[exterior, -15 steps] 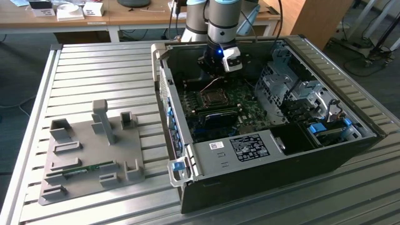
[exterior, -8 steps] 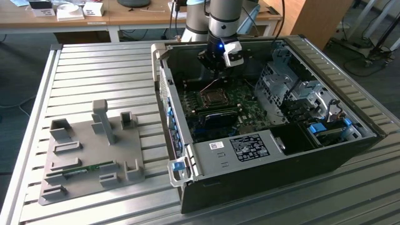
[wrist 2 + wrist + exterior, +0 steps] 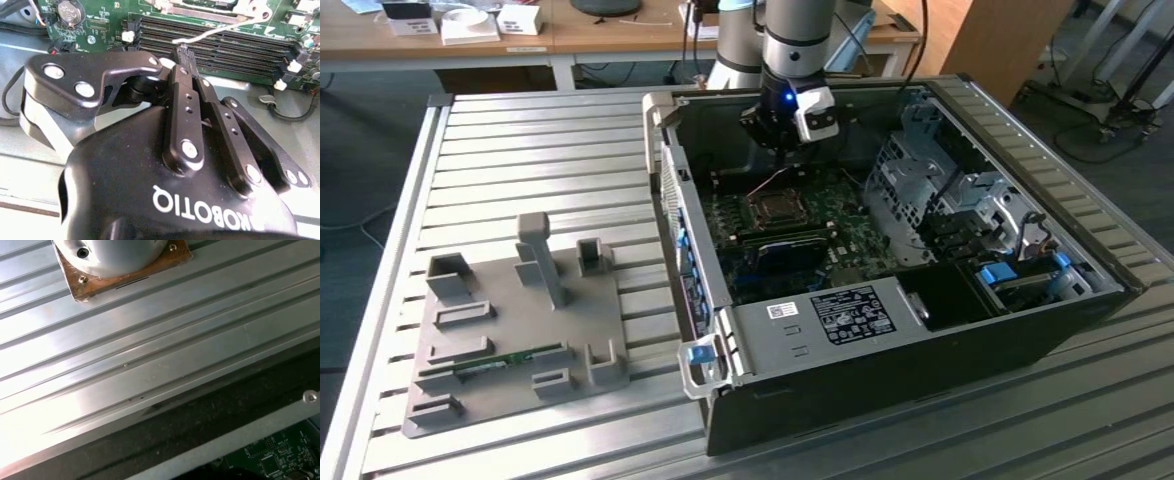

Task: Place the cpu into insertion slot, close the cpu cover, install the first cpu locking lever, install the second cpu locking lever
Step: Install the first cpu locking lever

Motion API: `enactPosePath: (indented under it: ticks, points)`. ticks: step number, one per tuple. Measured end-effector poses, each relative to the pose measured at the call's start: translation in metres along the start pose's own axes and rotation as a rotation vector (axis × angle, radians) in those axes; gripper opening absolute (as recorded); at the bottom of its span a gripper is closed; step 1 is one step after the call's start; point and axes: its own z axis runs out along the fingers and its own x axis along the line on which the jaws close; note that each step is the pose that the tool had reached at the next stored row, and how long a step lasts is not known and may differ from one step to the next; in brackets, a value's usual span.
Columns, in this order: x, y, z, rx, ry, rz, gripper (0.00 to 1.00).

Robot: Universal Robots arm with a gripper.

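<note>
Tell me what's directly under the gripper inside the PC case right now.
The gripper hangs over the green motherboard, just above the black memory slots beside the insertion slot with its metal rim. Whether the cpu is seated there cannot be made out.

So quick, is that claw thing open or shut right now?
Gripper: shut, fingertips together, nothing visibly held, poised above the motherboard.

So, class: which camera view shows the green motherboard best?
The exterior view: the motherboard lies whole inside the open computer case. The second wrist view shows one strip of it above the tool; the first wrist view catches a corner.
</note>
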Motion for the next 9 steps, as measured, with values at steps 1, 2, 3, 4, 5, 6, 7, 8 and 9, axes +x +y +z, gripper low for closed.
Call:
enactPosePath:
  ticks: [1,2,3,4,5,6,7,8,9]
  points:
    - [0.0012,-0.0009,-0.0002,-0.0009,-0.0016,0.0,0.11]
    - [0.0025,-0.0017,-0.0004,-0.0019,-0.0033,-0.001,0.11]
    - [0.0034,-0.0024,-0.0006,-0.0029,-0.005,-0.001,0.11]
    - [0.0038,-0.0032,-0.0008,-0.0041,-0.0063,-0.002,0.11]
    - [0.0042,-0.0043,-0.001,-0.0059,-0.0083,-0.002,0.11]
    - [0.0045,-0.0054,-0.0012,-0.0078,-0.0117,-0.003,0.11]
    - [0.0049,-0.0064,-0.0013,-0.01,-0.0158,-0.004,0.11]
    - [0.0055,-0.0075,-0.0014,-0.0123,-0.0207,-0.005,0.11]
    - [0.0064,-0.0084,-0.0016,-0.0144,-0.026,-0.006,0.11]
